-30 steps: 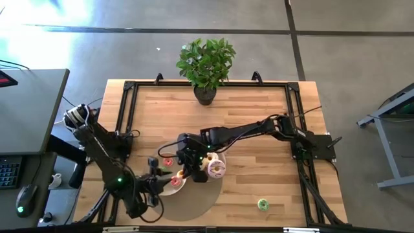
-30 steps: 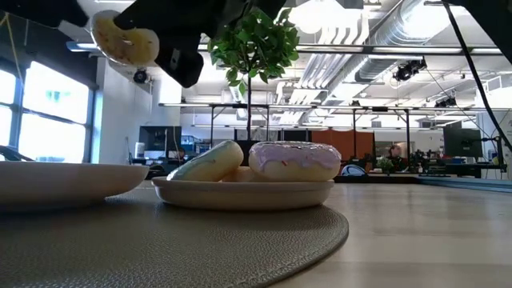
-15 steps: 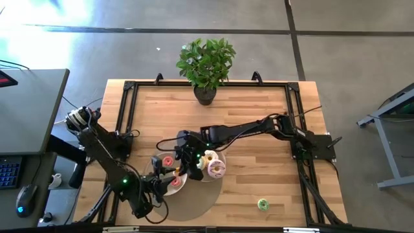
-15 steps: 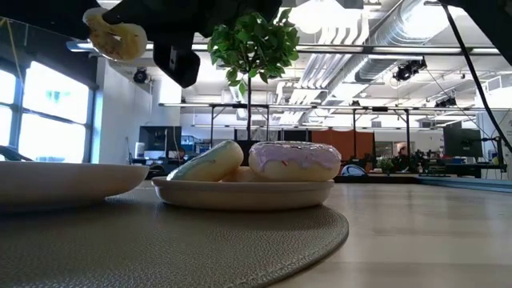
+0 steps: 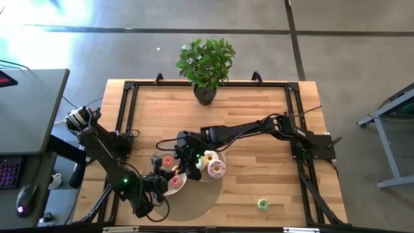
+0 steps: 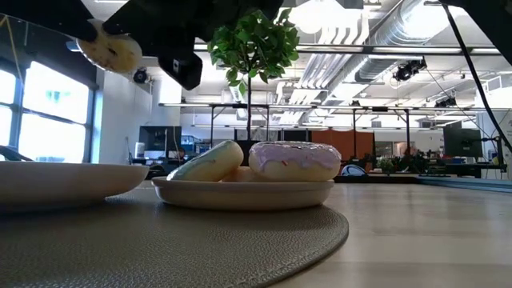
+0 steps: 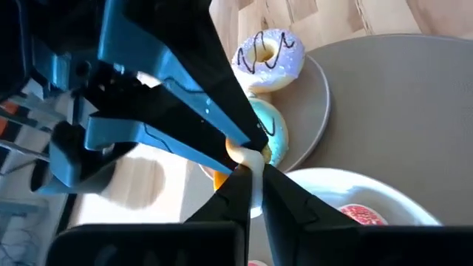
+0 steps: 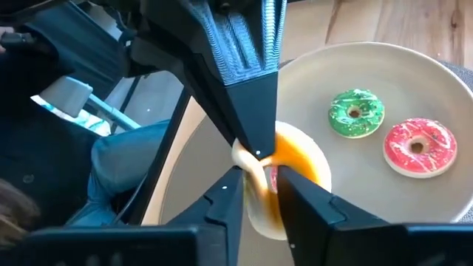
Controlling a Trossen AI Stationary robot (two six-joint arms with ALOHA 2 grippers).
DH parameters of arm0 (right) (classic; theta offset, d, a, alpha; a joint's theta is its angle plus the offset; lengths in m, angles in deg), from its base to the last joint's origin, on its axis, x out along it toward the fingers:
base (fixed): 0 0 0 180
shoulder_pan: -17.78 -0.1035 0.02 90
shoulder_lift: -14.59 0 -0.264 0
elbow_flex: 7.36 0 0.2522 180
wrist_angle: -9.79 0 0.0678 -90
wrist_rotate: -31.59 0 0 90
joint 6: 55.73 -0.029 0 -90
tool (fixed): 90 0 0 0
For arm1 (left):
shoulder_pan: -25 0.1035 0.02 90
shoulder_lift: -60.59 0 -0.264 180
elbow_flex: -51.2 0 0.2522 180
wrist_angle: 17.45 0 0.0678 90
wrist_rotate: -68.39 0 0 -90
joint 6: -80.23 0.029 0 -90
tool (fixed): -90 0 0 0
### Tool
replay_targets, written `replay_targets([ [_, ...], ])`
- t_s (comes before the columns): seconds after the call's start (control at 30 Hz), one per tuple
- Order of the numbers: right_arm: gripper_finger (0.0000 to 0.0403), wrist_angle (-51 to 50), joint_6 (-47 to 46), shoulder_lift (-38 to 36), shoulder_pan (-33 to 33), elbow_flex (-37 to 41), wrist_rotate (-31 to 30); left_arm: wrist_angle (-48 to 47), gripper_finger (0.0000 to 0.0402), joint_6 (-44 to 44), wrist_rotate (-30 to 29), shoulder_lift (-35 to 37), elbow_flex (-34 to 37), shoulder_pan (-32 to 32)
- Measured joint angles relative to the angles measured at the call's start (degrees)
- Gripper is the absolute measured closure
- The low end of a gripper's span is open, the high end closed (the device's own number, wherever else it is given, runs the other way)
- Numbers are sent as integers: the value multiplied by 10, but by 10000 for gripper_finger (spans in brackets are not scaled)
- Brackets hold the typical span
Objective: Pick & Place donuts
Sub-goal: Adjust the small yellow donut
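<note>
A yellow mini donut (image 8: pixel 294 171) hangs in the air over the left beige plate (image 8: pixel 414 60), caught between both grippers. My right gripper (image 8: pixel 259 181) reaches in from the table's right. My left gripper (image 7: pixel 253 181) comes from the near left, shut on the same donut. A green mini donut (image 8: pixel 356 112) and a red one (image 8: pixel 417 146) lie flat on that plate. A purple-iced donut (image 7: pixel 267 55) lies on the second plate (image 6: pixel 240 196), and a white-green donut (image 7: pixel 272 137) leans there. Another green mini donut (image 5: pixel 262 204) lies on the bare wood near the front edge. My left gripper pinches the yellow donut's rim (image 7: pixel 247 157) between its two fingertips, just opposite the right gripper's tips. The donut is clear of the plate (image 6: pixel 110 50). My right gripper has the donut's pale rim (image 8: pixel 255 166) between its two fingers, the ring tilted and lifted clear.
Both plates stand on a round grey mat (image 6: pixel 200 240) near the table's front. A potted plant (image 5: pixel 206 65) stands at the far edge. A black frame (image 5: pixel 126 116) borders the wooden top.
My left gripper has moved slightly to the right, up to the yellow donut in my right gripper. The right gripper and the donut have shifted a little toward the table's left and slightly down, and the donut has tilted.
</note>
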Motion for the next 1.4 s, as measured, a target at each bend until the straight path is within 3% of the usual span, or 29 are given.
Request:
replay_targets([
  [0.13,291,-22,1,-2,0,0,0,0,396,-54,24,0,0,0],
  [0.33,273,-85,34,-30,7,0,-28,0,398,-253,102,0,-2,0],
  [0.5,273,-193,41,-66,10,0,-81,-32,399,-403,110,0,-2,0],
  [0.7,273,-323,42,-116,-3,0,-136,-91,400,-478,207,4,19,56],
  [0.77,273,-351,42,-130,-11,0,-164,-65,400,-453,257,12,37,85],
  [0.97,273,-389,57,-156,-30,0,-215,46,401,-267,445,24,67,198],
  [1.27,273,-413,78,-160,-45,0,-217,41,401,-63,700,21,66,387],
  [1.4,273,-464,77,-160,-46,0,-212,33,401,5,739,11,68,438],
])
